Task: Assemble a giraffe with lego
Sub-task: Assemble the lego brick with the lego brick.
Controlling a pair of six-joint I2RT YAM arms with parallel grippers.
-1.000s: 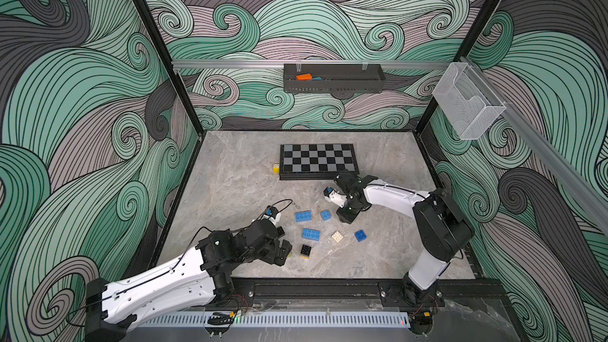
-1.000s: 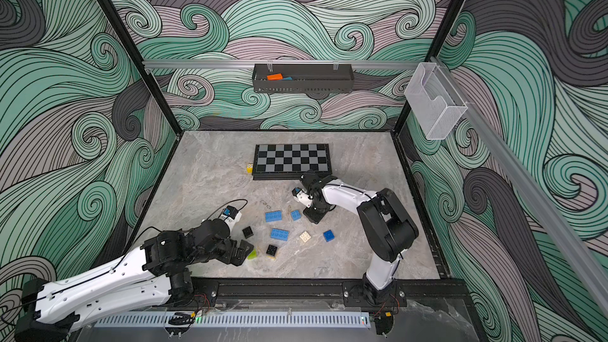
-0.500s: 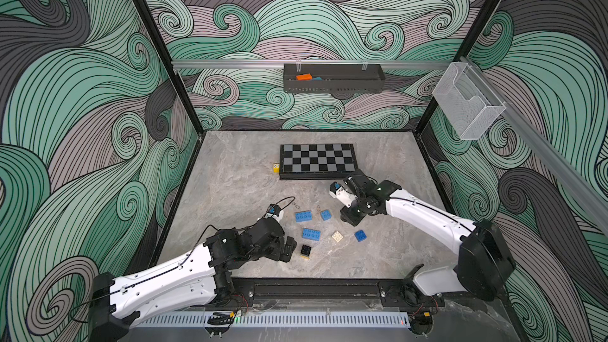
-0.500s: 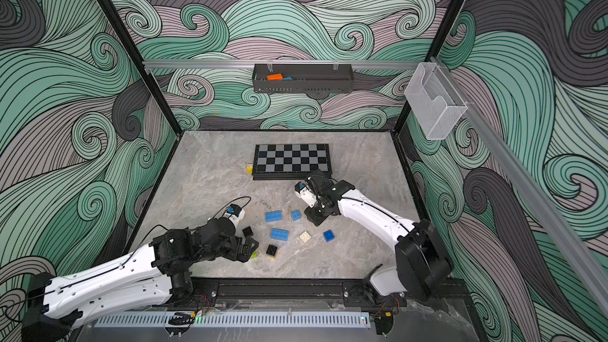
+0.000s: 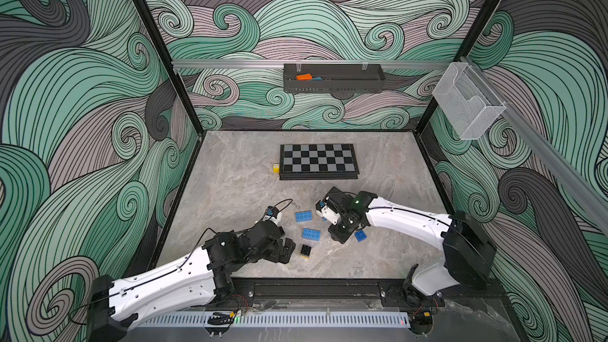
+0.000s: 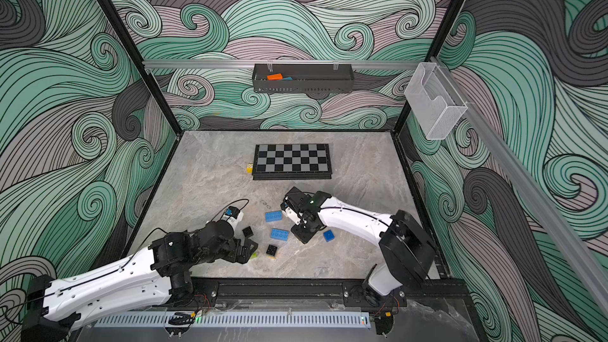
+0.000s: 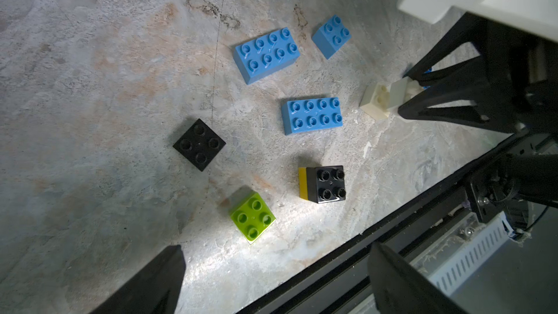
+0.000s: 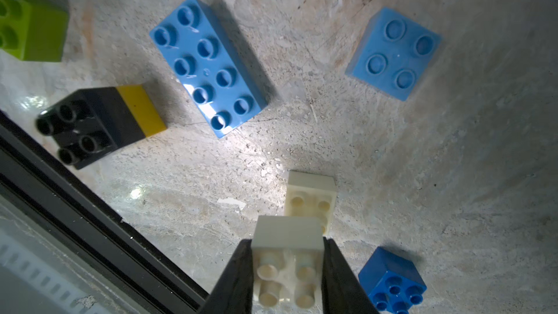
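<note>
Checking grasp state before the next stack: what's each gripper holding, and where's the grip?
Right gripper clamps a white brick by two opposite side walls. Left gripper is open, holding nothing.

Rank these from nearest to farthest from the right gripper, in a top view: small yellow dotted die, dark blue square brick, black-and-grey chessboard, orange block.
1. dark blue square brick, right beside the right gripper
2. black-and-grey chessboard, mid-table
3. small yellow dotted die, at the chessboard's corner
4. orange block, in the dark wall tray
</note>
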